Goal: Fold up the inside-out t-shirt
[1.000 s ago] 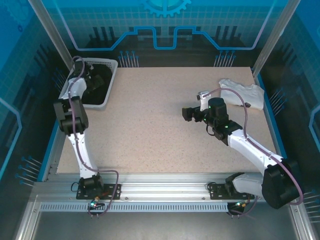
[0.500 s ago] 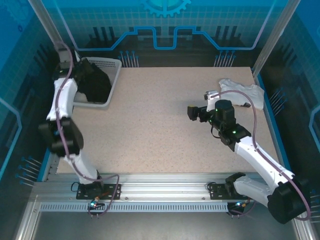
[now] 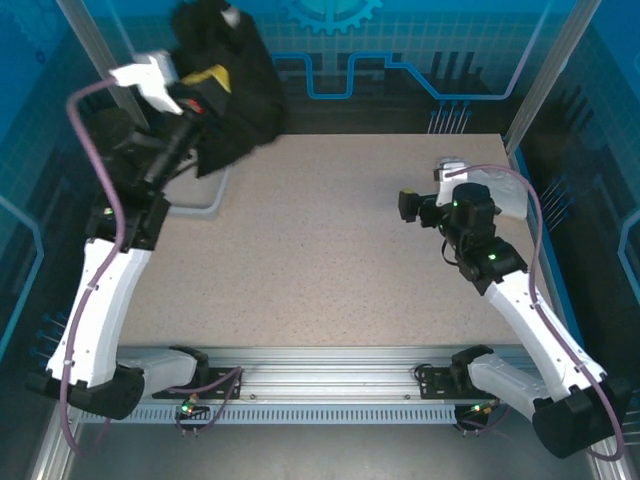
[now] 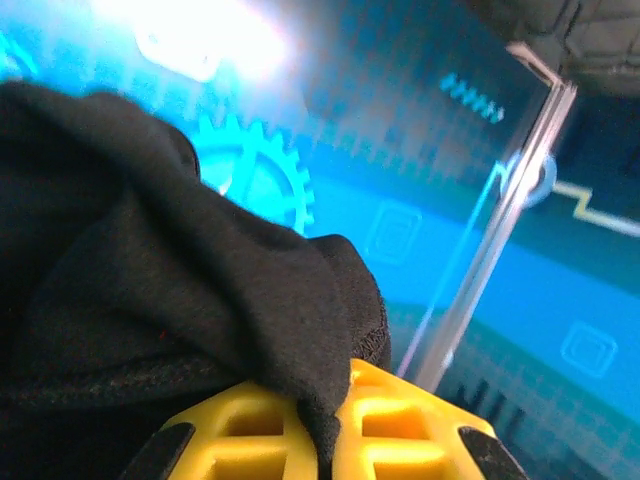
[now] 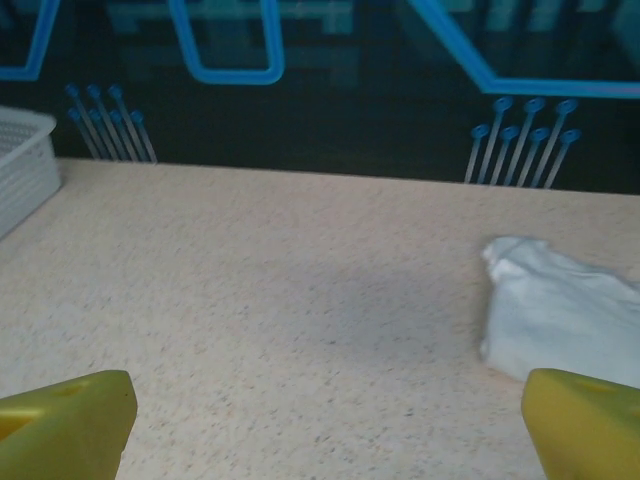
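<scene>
The inside-out t-shirt (image 3: 243,95) is a bunched black cloth hanging high in the air above the table's back left corner. My left gripper (image 3: 207,82) is shut on it; in the left wrist view a fold of the t-shirt (image 4: 150,280) is pinched between the yellow fingers (image 4: 400,425) of the left gripper (image 4: 330,425). My right gripper (image 3: 408,207) hovers over the right part of the table, open, with nothing between its yellow fingertips (image 5: 70,415) in the right wrist view, where the right gripper (image 5: 330,410) faces bare tabletop.
A folded white garment (image 3: 500,188) lies at the back right of the table (image 3: 320,260), just beyond my right gripper; it is also at the right as the white garment (image 5: 560,315). A white basket (image 5: 22,160) stands at the back left, its rim (image 3: 205,205) partly behind the shirt.
My left gripper closed on the black t-shirt in the basket and lifted it high into the air. The right arm shifted a little to the right and back, still open.
</scene>
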